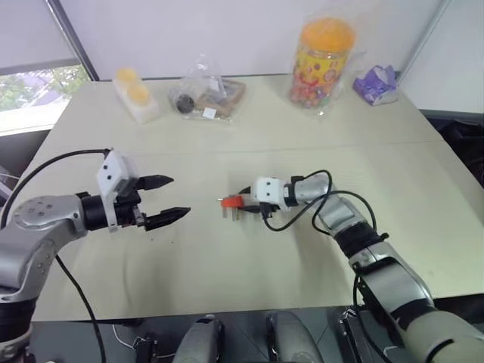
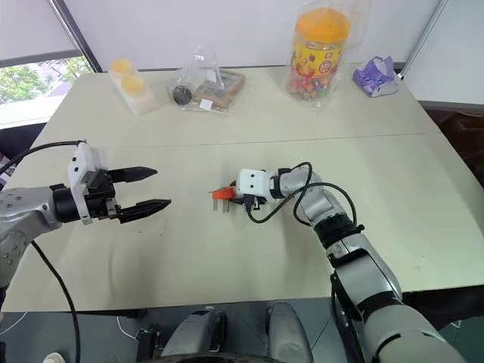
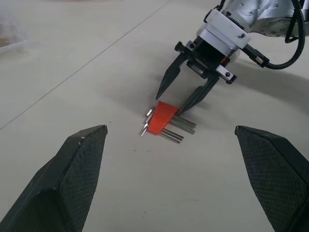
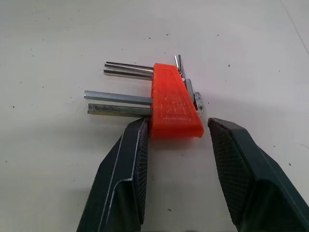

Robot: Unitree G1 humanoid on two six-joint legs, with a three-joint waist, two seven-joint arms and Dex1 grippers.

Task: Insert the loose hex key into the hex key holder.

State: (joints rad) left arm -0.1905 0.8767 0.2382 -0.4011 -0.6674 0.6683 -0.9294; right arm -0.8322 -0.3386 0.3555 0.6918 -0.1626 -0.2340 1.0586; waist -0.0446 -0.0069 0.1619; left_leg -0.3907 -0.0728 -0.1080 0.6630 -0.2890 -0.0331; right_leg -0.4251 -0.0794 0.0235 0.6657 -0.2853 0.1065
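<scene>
Red hex key holder (image 4: 171, 101) is held just over the table (image 1: 227, 272), in the right gripper's fingertips.

The holder has 4 grey keys sticking out one side and short bent ends on the other (which one is the loose hex key, I cannot tell). The right gripper's 2 black fingers are part shut, gripping the holder's wide end between their tips. The left gripper (image 1: 168, 199) hangs above the table, well apart from the holder, its fingers spread wide and holding nothing. Far back on the table stand a candy jar (image 1: 321, 62) with an orange lid, a clear bag of snacks (image 1: 204, 98) and a purple wrapper (image 1: 376, 83).
</scene>
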